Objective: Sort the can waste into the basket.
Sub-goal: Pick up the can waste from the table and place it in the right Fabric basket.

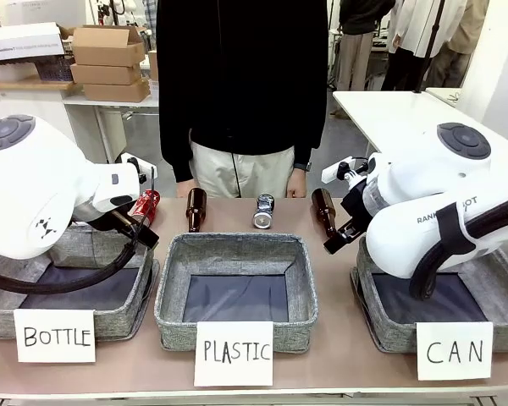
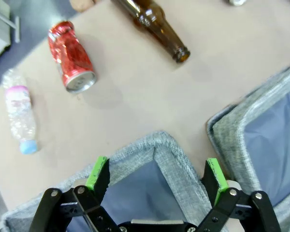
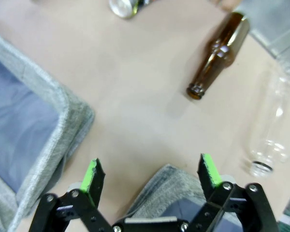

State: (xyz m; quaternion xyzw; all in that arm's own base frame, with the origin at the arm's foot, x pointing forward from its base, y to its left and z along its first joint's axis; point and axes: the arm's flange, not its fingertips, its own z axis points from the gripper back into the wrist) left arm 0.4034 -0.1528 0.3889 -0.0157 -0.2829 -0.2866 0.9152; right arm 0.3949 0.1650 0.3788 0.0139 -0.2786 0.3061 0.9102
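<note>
Two cans, the red can (image 1: 146,205) and the blue-silver can (image 1: 263,211), lie near the bench's (image 1: 339,283) far edge, neither in the CAN basket (image 1: 388,337) at its near right corner; both pairs of jaws gape empty.

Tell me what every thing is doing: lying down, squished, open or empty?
red can: lying down, squished
blue and silver can: lying down
left brown bottle: lying down, uncapped
right brown bottle: lying down, uncapped
pink-label bottle: lying down, capped
clear bottle: lying down, uncapped
PLASTIC basket: empty
CAN basket: no cans seen inside
left pincer: open, empty
right pincer: open, empty
</note>
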